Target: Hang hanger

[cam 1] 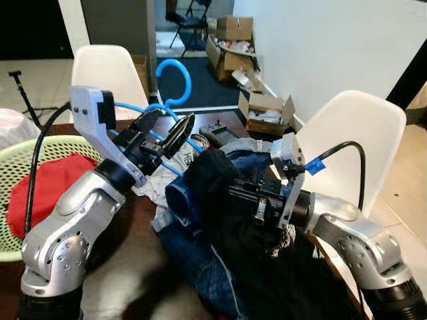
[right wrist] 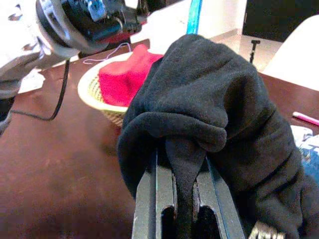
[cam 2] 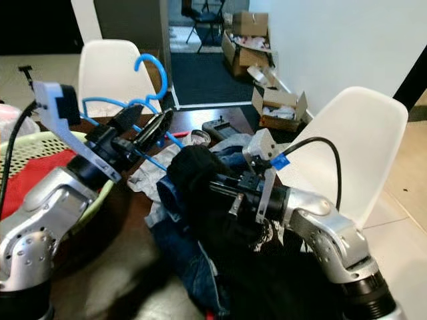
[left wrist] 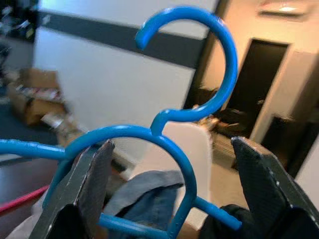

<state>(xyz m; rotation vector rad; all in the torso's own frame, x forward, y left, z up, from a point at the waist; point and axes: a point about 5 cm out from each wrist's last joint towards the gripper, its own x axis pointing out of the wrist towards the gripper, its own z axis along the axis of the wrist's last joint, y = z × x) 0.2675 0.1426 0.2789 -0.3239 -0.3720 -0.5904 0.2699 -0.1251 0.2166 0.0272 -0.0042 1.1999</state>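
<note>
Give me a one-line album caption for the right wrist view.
Right gripper pinching a fold of black garment, with a basket of red cloth behind on the brown table.

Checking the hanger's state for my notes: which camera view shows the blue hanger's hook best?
The left wrist view: the blue hanger shows its whole hook close up, between the left pincer fingers. The two eye views show the hook smaller, with the hanger's bars partly hidden. The right wrist view shows just a blue strip.

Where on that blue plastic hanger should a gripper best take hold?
Probably at the curved shoulder just under the hook of the blue plastic hanger, coming from below. That keeps the open hook free above, and the left gripper already has its open fingers either side of that spot.
</note>
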